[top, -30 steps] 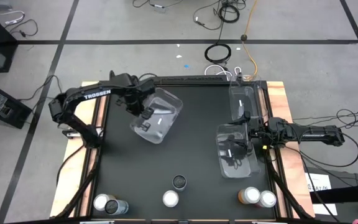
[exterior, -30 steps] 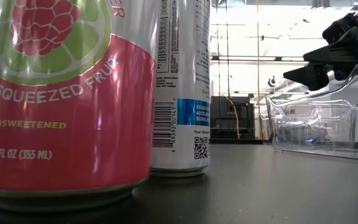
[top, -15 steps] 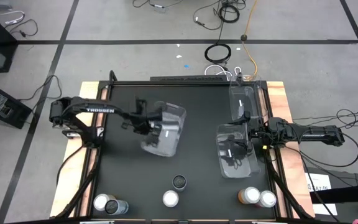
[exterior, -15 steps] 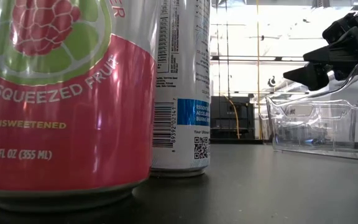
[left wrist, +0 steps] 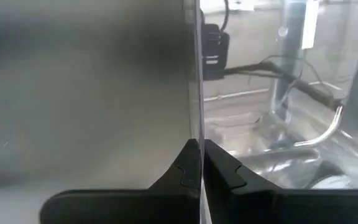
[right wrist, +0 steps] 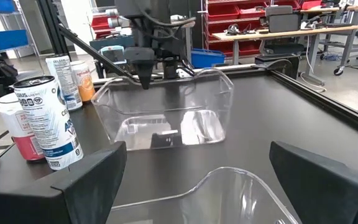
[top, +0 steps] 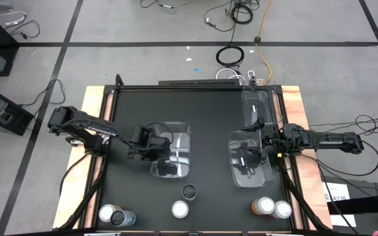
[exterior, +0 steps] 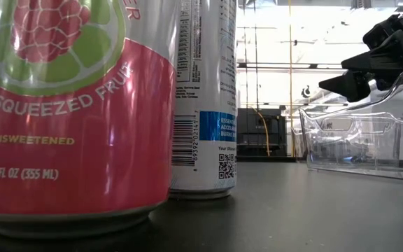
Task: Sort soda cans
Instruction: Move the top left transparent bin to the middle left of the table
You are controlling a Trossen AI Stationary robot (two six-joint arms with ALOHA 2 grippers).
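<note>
Clear plastic bin [top: 172, 149], pinched by its wall in the left gripper [top: 155, 145], is sliding toward the surface's middle; right gripper [top: 266, 140] is waiting wide open over another bin [top: 249, 168]; soda cans [top: 189, 192] are standing unsorted along the near edge.

**Six cans upright along the table's near edge**

All six soda cans stand upright on the black table, none in a bin. At the near left corner a silver-topped can [top: 107, 212] touches a dark-topped can [top: 121, 217]. Toward the middle a dark-topped white can [top: 189, 192] stands apart, with a silver-topped can [top: 180, 209] just beside it. At the near right an orange can [top: 263, 206] touches another silver-topped can [top: 282, 210]. The low view shows a pink raspberry-lime can [exterior: 68, 112] close up, beside a white can [exterior: 205, 98].
</note>
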